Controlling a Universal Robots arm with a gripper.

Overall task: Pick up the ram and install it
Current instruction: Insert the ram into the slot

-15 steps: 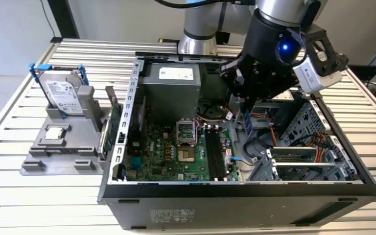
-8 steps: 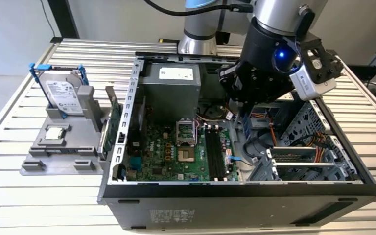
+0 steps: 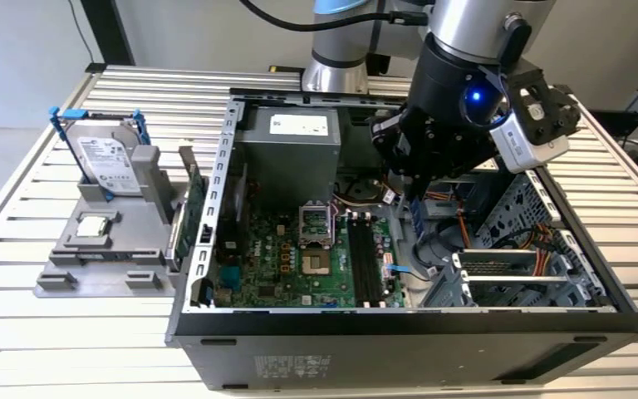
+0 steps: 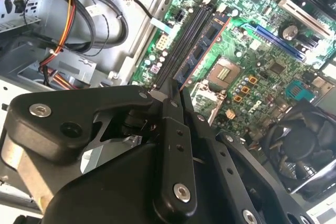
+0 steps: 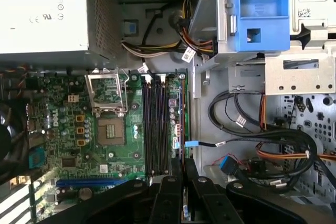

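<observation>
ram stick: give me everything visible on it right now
The ram is a thin, long board, bluish with dark chips on its face and an orange-lit edge in the second wrist view. The gripper is clamped around its middle, and the stick runs out from the fingertips, edge-on, parallel to the black memory slots on the green motherboard, well above them. It is not seated.

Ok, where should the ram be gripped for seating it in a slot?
By its flat faces near the top edge, coming from above. The ram is thin, stands on edge in line with the slots, and its bottom edge must stay free. The gripper appears to hold it that way.
</observation>
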